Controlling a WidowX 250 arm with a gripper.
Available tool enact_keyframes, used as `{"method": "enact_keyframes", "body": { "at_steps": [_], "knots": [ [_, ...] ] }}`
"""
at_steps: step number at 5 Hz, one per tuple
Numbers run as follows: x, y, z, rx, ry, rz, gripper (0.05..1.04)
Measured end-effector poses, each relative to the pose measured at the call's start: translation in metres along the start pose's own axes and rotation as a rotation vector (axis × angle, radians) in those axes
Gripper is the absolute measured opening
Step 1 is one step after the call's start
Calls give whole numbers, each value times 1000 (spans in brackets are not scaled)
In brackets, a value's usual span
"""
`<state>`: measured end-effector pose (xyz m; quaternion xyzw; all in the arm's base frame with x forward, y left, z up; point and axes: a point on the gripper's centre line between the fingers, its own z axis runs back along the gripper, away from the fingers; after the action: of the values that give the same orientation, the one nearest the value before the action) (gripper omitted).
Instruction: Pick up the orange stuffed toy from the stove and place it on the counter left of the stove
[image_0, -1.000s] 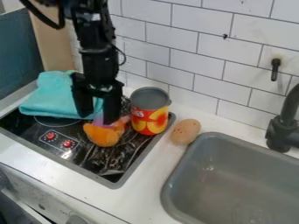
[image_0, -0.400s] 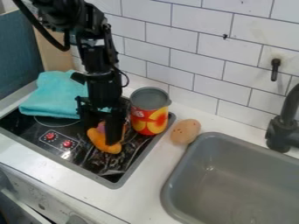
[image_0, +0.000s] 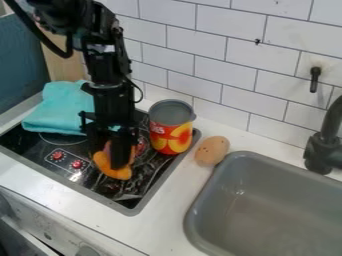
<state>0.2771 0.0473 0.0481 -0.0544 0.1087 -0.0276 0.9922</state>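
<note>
"Orange item (image_0: 117, 174): position, gripper (image_0: 107, 154) state?"

"On the cooktop (image_0: 47, 145), left of the can (image_0: 171, 127) in camera view and slightly nearer the camera. Gripper at the item; clamped or not, cannot tell."

"Handling estimate?"

"Probably light, soft, low breakage risk; surface likely grippy. Best hold: across the narrow middle, lightly squeezed, since the curved ends may roll."

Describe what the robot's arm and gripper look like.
The arm is matte black, built of chunky jointed segments, with a small whitish patch partway down. A thick black cable loops loosely beside its upper part, and a thinner dark wire bows out lower down. The gripper is black too, with angular, blocky parts.
</note>
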Motion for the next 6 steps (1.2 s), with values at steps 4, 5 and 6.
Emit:
{"method": "enact_keyframes", "body": {
  "at_steps": [4,5,6],
  "knots": [
    [-95,55,39,104,55,147,455],
    [-99,95,40,119,22,211,455],
    [-100,121,40,180,13,235,455]
  ]
}}
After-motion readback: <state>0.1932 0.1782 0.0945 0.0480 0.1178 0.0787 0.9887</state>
